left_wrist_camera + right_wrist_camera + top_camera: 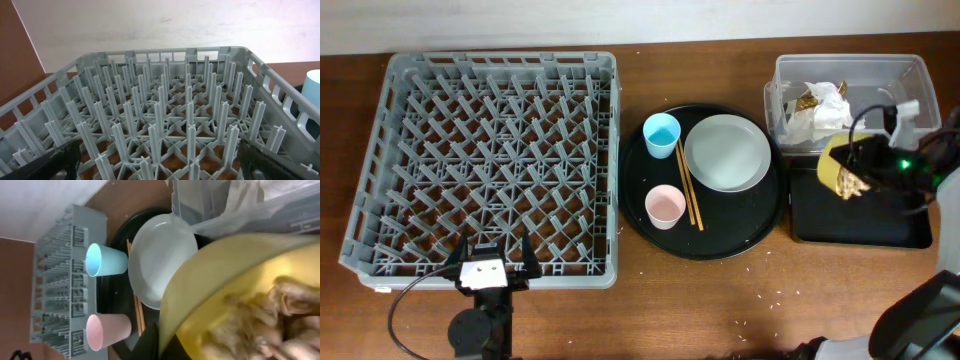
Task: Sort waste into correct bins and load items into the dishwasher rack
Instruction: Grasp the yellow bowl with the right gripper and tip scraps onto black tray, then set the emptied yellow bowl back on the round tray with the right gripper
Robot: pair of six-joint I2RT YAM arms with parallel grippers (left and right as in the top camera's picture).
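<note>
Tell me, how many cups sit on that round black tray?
2. A light blue cup stands on the round black tray beside the pale round plate; a small pink cup stands by the wooden chopsticks, toward the front. None seems hidden.

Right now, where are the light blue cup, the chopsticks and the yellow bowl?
light blue cup (662,132): overhead view, inside its open mouth.
chopsticks (690,192): overhead view, middle of the pair.
yellow bowl (215,280): right wrist view, its wall.

You have one top view and two wrist views.
Overhead faces straight down; left wrist looks low across the rack (165,115); right wrist, turned sideways, hugs the yellow bowl (235,280); all share the rack.
</note>
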